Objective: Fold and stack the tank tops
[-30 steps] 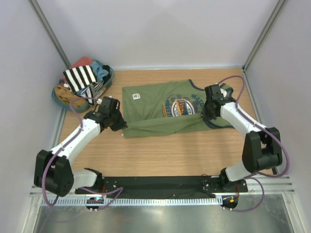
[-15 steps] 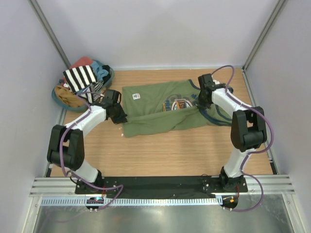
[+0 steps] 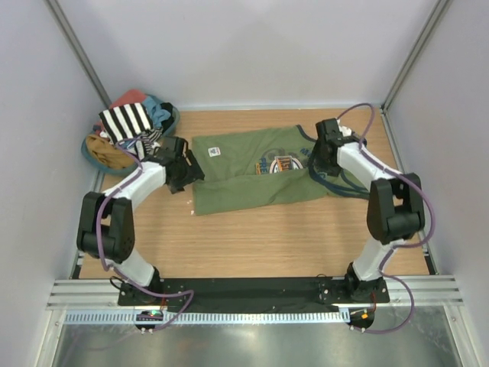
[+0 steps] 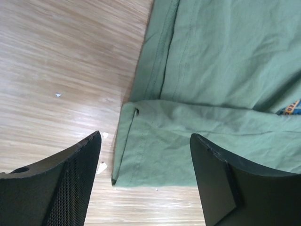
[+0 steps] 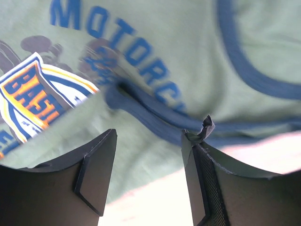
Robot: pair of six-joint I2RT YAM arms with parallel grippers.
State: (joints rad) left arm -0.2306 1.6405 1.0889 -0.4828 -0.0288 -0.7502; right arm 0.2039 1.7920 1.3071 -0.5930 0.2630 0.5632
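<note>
1. The first fold is in hand. The olive green tank top [image 3: 244,172] lies toward the tabletop's [image 3: 252,237] far edge, with its near side folded over.
2. The left gripper [image 4: 146,137] and right gripper [image 5: 149,134] hover at the ends of the fold, fingers apart and empty.
3. The next move probably calls for regripping the cloth for a second fold.
4. There are two tank tops. The striped tank top [image 3: 126,122] lies on the heap at the far left corner.

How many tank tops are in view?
2. The olive green tank top lies partly folded mid-table; the striped tank top sits atop the clothes pile at the far left. Others may be hidden in that pile.
</note>
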